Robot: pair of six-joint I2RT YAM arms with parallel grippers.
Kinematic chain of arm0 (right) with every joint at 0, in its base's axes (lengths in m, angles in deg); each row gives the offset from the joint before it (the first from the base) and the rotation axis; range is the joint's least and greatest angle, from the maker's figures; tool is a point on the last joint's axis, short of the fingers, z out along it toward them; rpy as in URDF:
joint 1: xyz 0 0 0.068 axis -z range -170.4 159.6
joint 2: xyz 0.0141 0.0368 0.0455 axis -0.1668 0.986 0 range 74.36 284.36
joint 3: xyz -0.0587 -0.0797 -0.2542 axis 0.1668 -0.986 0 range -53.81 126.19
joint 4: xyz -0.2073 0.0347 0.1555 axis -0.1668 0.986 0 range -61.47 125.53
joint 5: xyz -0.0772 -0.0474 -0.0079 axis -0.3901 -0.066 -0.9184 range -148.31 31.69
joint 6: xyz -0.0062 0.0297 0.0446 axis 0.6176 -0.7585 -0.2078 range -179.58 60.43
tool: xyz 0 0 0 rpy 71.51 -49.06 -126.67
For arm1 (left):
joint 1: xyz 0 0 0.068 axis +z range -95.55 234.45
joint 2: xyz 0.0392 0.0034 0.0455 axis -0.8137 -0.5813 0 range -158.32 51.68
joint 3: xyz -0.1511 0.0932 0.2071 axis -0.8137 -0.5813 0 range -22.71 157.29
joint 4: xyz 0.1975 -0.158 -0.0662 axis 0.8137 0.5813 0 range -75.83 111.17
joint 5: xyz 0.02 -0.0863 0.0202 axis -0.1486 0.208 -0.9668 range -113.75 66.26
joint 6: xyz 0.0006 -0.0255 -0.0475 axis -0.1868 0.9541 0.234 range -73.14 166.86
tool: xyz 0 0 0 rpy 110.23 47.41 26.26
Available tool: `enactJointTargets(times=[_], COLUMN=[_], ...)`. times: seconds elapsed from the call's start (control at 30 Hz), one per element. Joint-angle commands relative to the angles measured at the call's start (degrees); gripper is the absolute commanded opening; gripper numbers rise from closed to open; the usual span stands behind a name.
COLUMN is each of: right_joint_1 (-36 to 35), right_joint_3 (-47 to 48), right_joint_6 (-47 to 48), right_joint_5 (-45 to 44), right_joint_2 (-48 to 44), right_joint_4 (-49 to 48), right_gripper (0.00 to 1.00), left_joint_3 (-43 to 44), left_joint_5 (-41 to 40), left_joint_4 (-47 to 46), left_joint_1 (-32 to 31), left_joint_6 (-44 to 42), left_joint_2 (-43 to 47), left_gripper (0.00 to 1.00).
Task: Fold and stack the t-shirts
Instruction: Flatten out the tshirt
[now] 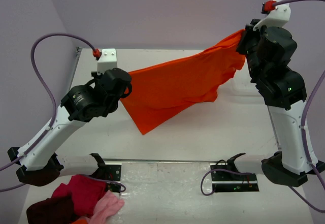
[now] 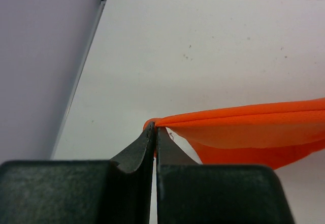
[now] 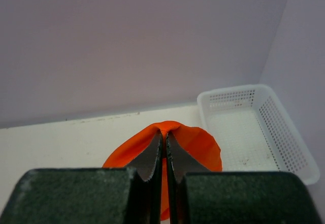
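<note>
Your two arms, the left arm [image 1: 51,132] and the right arm [image 1: 290,127], wear white plastic shells over bulky black joint housings. A lilac cable [image 1: 61,35] loops to each wrist, ending in a red plug [image 1: 96,54]. The left end effector [image 2: 154,129] and right end effector [image 3: 163,134] show dark grey, tapered fingers.

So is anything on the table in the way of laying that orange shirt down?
Nothing visible. The table under the orange t-shirt looks bare where it shows; the white basket sits off at the far right, and the pile of clothes lies at the near left edge.
</note>
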Motion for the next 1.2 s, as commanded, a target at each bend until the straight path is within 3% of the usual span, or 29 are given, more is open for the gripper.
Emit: enactJointTargets(times=[0.0, 0.13, 0.37, 0.8, 1.17], right_joint_1=[0.2, 0.1, 0.1, -0.3, -0.5], right_joint_3=[5.4, 11.1, 10.3, 14.7, 14.5], right_joint_6=[4.6, 6.8, 7.3, 6.7, 5.3], right_joint_5=[-1.5, 1.1, 6.9, 14.4, 20.8], right_joint_2=[-0.4, -0.8, -4.1, -8.6, -10.1], right_joint_4=[2.1, 4.0, 2.1, 3.6, 5.7], right_gripper=[0.00, 0.00, 0.00, 0.00, 0.00], left_joint_3=[5.1, 8.1, 10.0, 13.4, 14.6], left_joint_5=[-6.3, -5.3, -3.2, 8.3, 8.5], left_joint_4=[-2.1, -6.7, -16.9, -22.8, -21.0], left_joint_1=[0.3, 0.3, 0.3, 0.3, 0.3], left_joint_6=[-5.0, -10.2, -19.8, -24.6, -26.3], left_joint_2=[0.8, 1.2, 2.5, 6.3, 9.0], left_gripper=[0.00, 0.00, 0.00, 0.00, 0.00])
